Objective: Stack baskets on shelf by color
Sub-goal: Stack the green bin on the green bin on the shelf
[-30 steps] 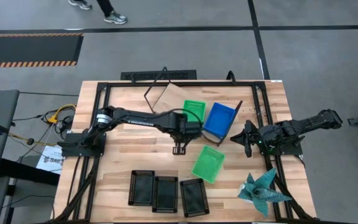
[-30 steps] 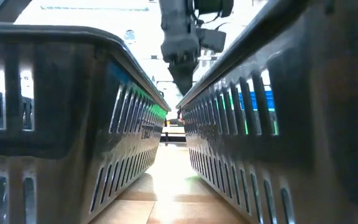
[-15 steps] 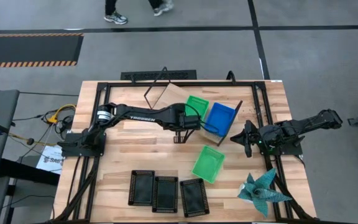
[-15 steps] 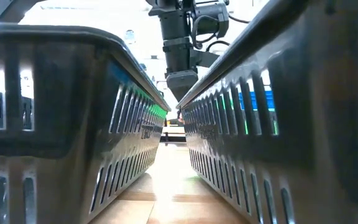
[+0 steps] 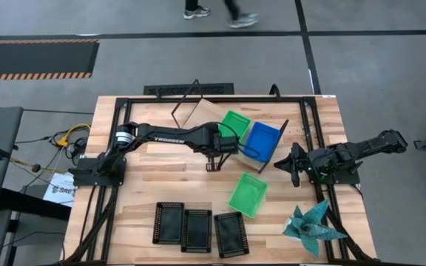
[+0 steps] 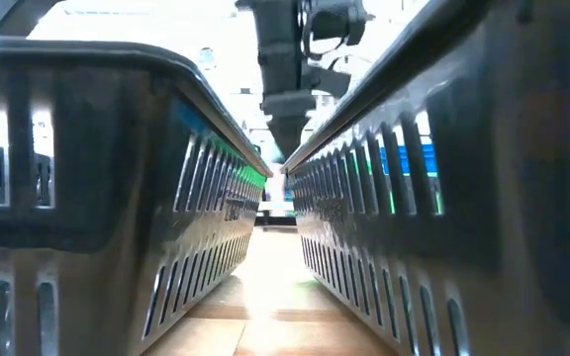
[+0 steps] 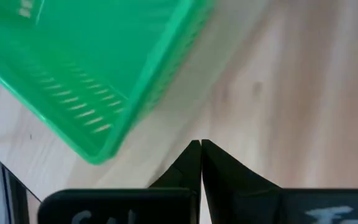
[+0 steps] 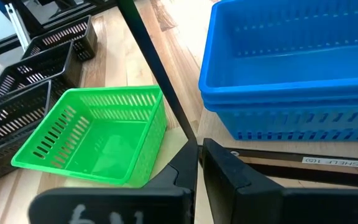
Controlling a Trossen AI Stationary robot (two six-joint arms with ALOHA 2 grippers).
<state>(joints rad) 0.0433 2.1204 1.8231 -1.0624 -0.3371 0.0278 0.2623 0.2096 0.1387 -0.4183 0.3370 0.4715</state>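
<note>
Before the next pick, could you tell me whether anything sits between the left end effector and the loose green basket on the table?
Nothing visible does. The left end effector, shut and empty, hangs beside the shelf; bare wood lies between it and the loose green basket. The black baskets sit nearer the table's front edge.

You have three black baskets [image 5: 197,229] near the table's front edge, two green baskets [image 5: 248,195], a stack of blue baskets [image 5: 261,142] of uncertain count, one shelf [image 5: 205,117], and one teal star [image 5: 313,227].

Grey floor [image 5: 361,66] with a black-and-orange striped mat [image 5: 35,59].
</note>
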